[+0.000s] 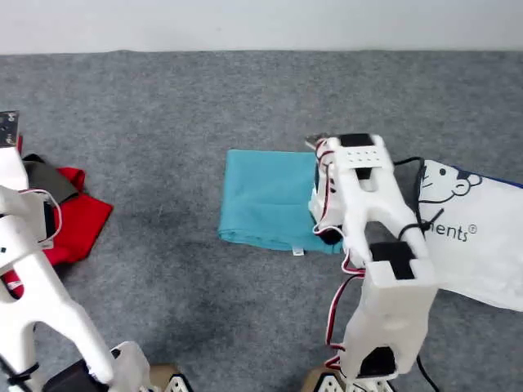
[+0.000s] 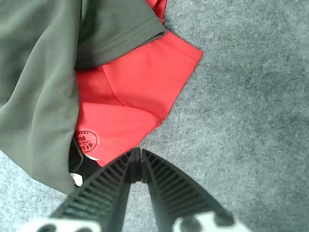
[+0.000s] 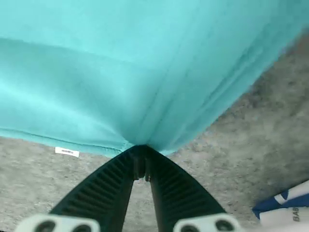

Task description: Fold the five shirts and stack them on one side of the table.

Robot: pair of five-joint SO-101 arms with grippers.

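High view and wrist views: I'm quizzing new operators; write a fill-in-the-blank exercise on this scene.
The right pincer is ___ on the hem of the folded teal fabric shirt.
The dark olive fabric shirt lies partly over a ___ shirt.
The white printed fabric shirt lies beside the ___ arm.
Missing: shut; red; right.

"What have you got on screen apart from the job?"
"I see a grey felt mat (image 1: 163,90), fuzzy and speckled, and a strip of pale wall (image 1: 261,24) along its far edge."
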